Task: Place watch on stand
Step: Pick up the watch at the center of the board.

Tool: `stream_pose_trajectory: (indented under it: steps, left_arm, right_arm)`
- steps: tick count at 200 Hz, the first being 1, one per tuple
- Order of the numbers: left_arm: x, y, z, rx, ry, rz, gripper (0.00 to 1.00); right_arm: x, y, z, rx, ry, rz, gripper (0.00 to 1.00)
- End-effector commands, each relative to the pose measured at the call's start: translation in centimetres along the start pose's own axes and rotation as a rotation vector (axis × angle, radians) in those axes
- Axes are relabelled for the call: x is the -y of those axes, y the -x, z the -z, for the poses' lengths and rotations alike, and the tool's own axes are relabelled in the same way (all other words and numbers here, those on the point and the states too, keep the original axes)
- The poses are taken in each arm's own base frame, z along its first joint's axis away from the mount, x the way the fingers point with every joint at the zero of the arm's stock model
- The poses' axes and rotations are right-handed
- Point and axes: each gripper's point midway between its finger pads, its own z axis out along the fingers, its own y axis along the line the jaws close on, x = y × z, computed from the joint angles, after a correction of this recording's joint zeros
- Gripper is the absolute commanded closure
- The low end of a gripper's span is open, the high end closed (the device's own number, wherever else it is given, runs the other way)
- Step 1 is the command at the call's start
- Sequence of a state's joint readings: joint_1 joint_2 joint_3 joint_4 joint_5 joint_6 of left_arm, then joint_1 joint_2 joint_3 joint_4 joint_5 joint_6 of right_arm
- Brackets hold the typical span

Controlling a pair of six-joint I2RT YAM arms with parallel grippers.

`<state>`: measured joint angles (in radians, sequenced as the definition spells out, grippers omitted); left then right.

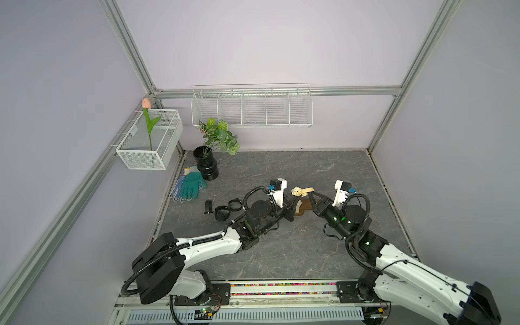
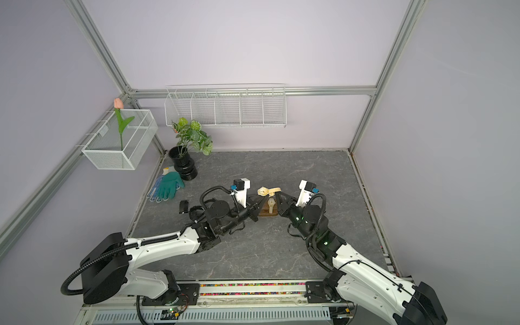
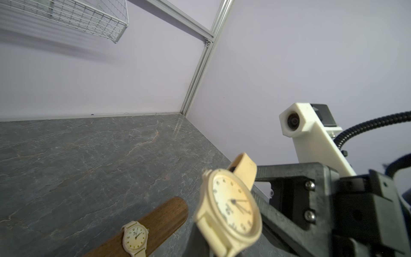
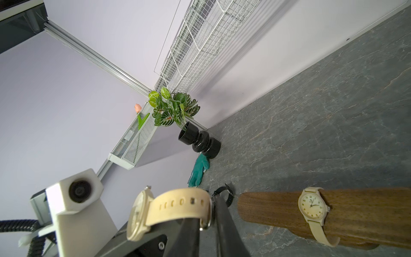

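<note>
Left wrist view had the cream watch point(image 3: 231, 209) hanging right in front of the lens, dial toward that camera, up in the air above the stand point(image 3: 169, 213) and clear of it. My left end effector point(image 2: 261, 201) was fully closed just under the case. With the strap running down out of frame toward it, I judged it had the cream watch by the lower strap.

My right end effector point(image 4: 210, 220) sat at the buckle end with only a narrow gap between the jaws. I couldn't tell whether it was pinching the strap or letting go.

So I read this as a mid-air hand-over between my two arms, placing not yet begun.

The strap was buckled into a loop. In both top views the dial tilted up and toward my left arm, and the long axis, case to buckle, ran side to side between the end effectors. The stand's bar lay level above the desk point(image 1: 281, 247), also running side to side, with a second cream watch point(image 4: 312, 205) already wrapped around it.

Next call, as I judged it: right end effector clears out, then the loop's opening must be turned to face a rounded bar end and slid on beside the second cream watch.
</note>
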<state>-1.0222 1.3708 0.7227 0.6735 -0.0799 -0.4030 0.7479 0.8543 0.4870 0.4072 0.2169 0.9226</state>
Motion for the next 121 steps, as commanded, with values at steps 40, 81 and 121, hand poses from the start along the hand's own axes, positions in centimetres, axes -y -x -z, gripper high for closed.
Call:
stream_pose_trajectory:
  steps: [40, 81, 121]
  left_arm:
    - [-0.2, 1.6, 1.5, -0.159, 0.042, -0.216, 1.00]
    - [-0.4, -1.3, 4.7, -0.436, -0.005, -0.405, 1.00]
    - [-0.1, -1.9, 5.9, -0.555, -0.046, -0.511, 1.00]
  right_arm:
    - [2.5, -0.8, 2.8, -0.137, -0.130, 0.458, 0.23]
    - [2.4, -2.6, 5.7, -0.332, -0.083, 0.724, 0.15]
    - [-1.0, -4.7, 6.4, -0.398, 0.151, 0.738, 0.13]
